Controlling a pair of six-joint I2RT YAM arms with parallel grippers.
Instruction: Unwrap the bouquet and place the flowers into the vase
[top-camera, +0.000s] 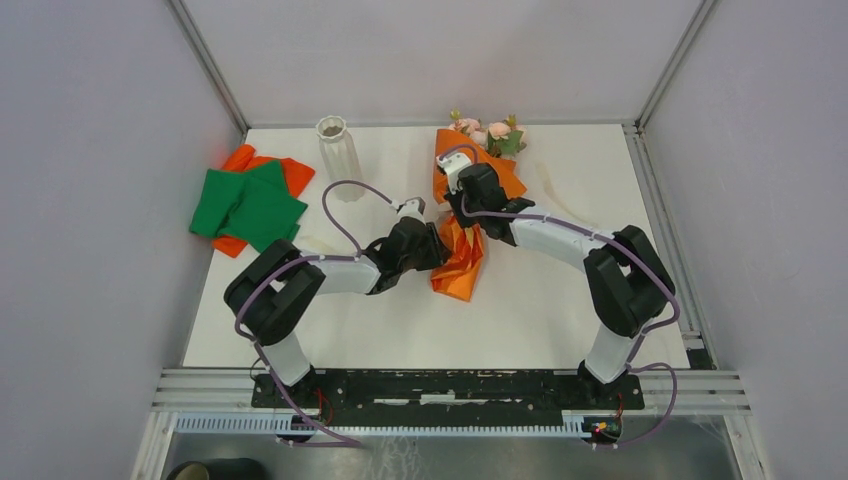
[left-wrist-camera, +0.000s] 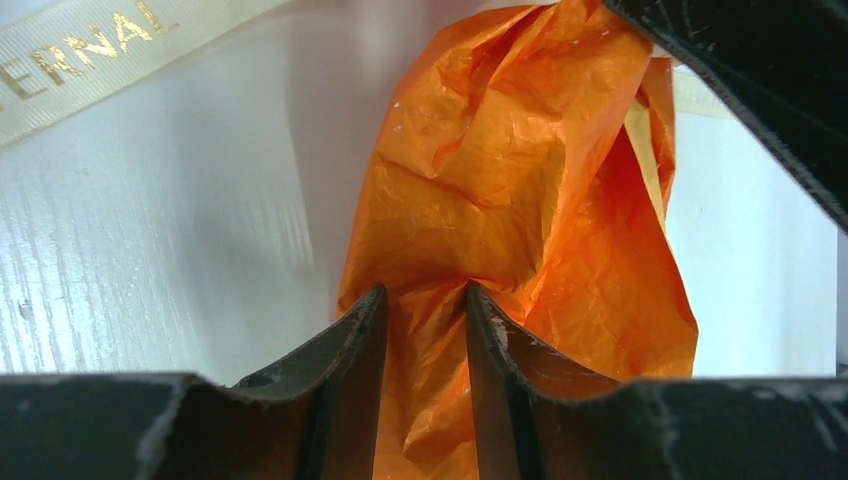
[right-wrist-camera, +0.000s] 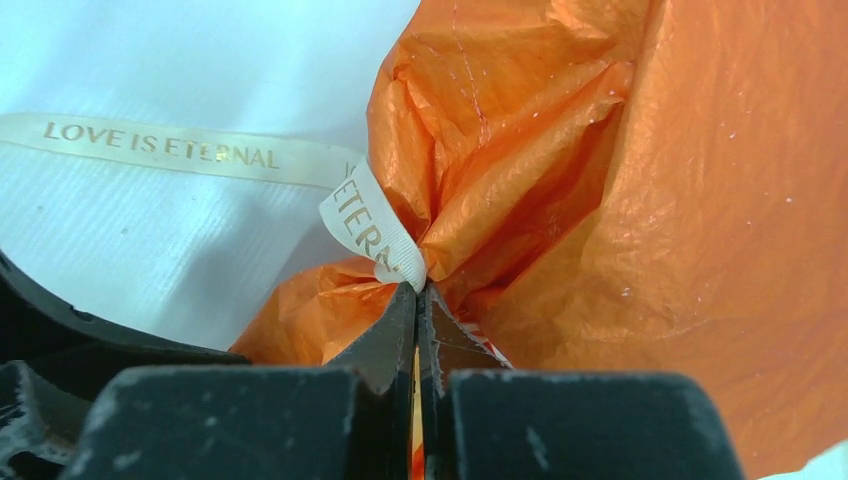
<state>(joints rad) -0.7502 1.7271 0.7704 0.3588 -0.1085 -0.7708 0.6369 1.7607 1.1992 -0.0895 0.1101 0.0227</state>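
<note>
Right end effector (right-wrist-camera: 417, 290) closed on ribbon (right-wrist-camera: 372, 228) "LOVE IS ETERNAL"; left end effector (left-wrist-camera: 425, 290), part-open, grips bouquet (left-wrist-camera: 480, 180).

**Bouquet flat at centre, vase to its left**

The vase (top-camera: 337, 160) stands upright on the table (top-camera: 560, 300), far and left of centre. The cloths (top-camera: 250, 200) lie in a pile left of it, at the table's left edge, overlapping one another. The bouquet (top-camera: 462, 265) lies right of the vase, apart from it. Its flowers (top-camera: 490, 133) are at the far edge and its tail points near. The left end effector (left-wrist-camera: 425, 295) comes in from the left and pinches the bouquet's near end. Just beyond it, the right end effector (right-wrist-camera: 417, 290) reaches in from the right at the bouquet's waist, pinching a ribbon (right-wrist-camera: 160, 148). The rest of the ribbon trails on the table beside the bouquet.
</note>
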